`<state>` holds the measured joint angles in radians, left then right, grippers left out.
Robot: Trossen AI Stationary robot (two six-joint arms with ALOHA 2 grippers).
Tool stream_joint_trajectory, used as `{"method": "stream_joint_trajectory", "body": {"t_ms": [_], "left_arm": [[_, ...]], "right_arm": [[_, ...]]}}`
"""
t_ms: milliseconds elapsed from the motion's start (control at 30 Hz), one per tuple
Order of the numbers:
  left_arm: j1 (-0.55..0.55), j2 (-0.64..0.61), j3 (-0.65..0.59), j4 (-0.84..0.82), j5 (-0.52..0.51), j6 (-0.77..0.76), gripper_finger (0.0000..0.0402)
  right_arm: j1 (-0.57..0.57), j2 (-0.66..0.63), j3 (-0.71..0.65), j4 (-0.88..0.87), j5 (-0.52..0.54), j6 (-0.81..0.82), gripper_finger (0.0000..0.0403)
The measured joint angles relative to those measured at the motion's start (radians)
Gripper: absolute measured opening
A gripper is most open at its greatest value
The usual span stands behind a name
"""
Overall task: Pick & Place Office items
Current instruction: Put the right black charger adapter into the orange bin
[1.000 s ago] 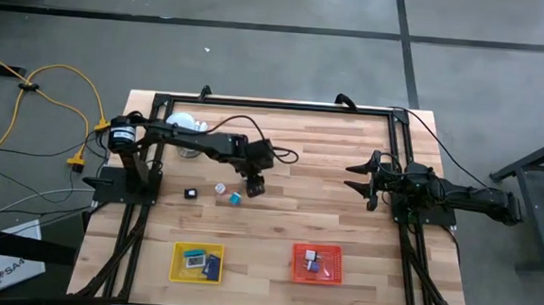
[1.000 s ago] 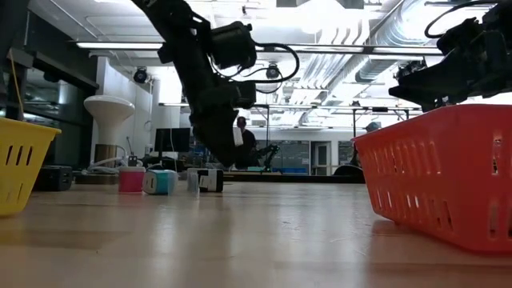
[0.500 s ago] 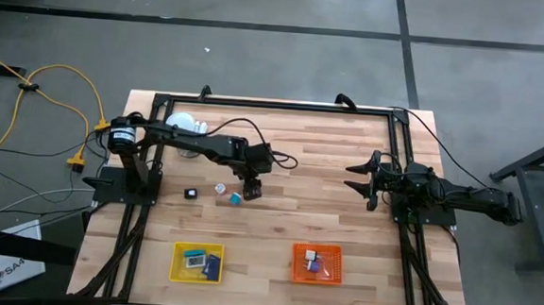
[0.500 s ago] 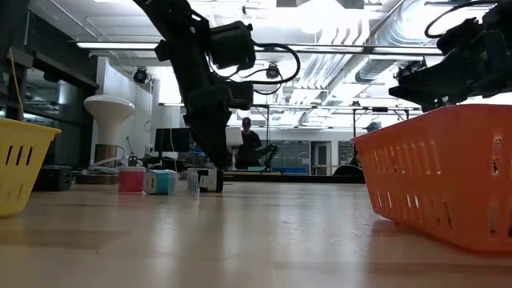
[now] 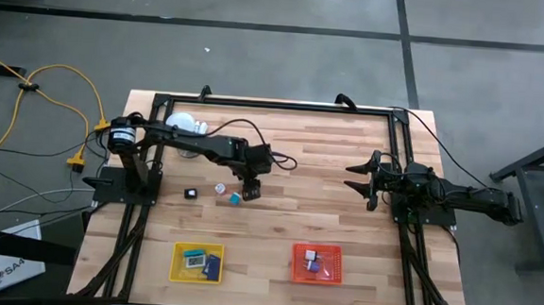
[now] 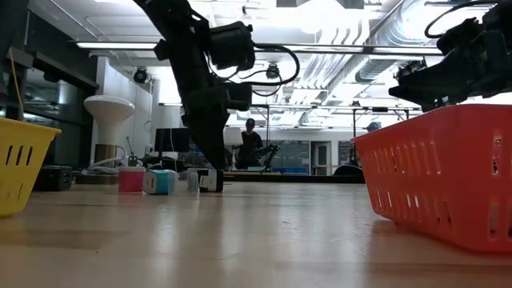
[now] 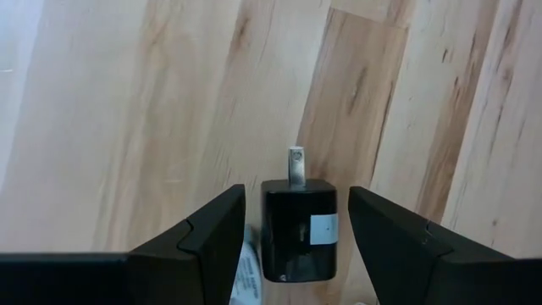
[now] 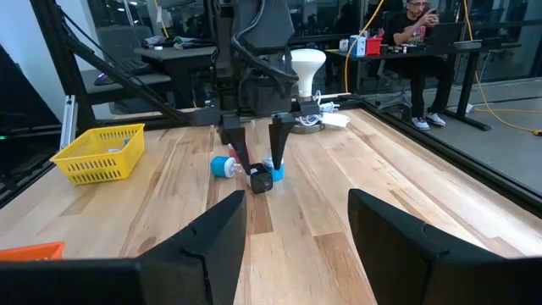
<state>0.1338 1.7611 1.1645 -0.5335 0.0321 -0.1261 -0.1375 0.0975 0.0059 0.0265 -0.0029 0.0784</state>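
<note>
My left gripper [image 7: 296, 192] stands open, pointing steeply down over a small black block [image 7: 298, 233] with a metal prong and a white label, which lies flat on the wood. One finger stands on each side of the block, apart from it. Beside it lie a teal item [image 5: 235, 198], a white-and-blue roll [image 5: 221, 188] and a small black item [image 5: 190, 193]. In the low view the block [image 6: 210, 180] sits under the gripper, next to a teal roll [image 6: 160, 182] and a pink item [image 6: 132, 179]. My right gripper [image 5: 358, 177] waits open at the table's right side.
A yellow tray [image 5: 174, 260] and an orange tray [image 5: 295, 263], each holding small items, stand near the front edge. A white globe [image 5: 187, 124] stands at the back left behind my left arm. A black frame [image 5: 275, 103] rims the table. A person sits at a desk beyond the table.
My left gripper's fingertips have swung a little toward the table's left and now stand steeper over the black block; it has stayed open. The items have not moved.
</note>
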Motion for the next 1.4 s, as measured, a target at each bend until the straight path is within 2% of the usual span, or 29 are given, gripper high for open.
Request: {"method": "stream_joint_trajectory", "body": {"t_ms": [1133,1400], "left_arm": [[-0.042,0.004,-0.023,-0.005,-0.059,-0.018,0.0205],[-0.054,0.037,-0.022,0.029,-0.072,-0.024,0.0205]], "right_arm": [[0.000,0.000,0.000,0.000,0.000,0.000,0.0195],[0.000,0.000,0.000,0.000,0.000,0.000,0.0195]]}}
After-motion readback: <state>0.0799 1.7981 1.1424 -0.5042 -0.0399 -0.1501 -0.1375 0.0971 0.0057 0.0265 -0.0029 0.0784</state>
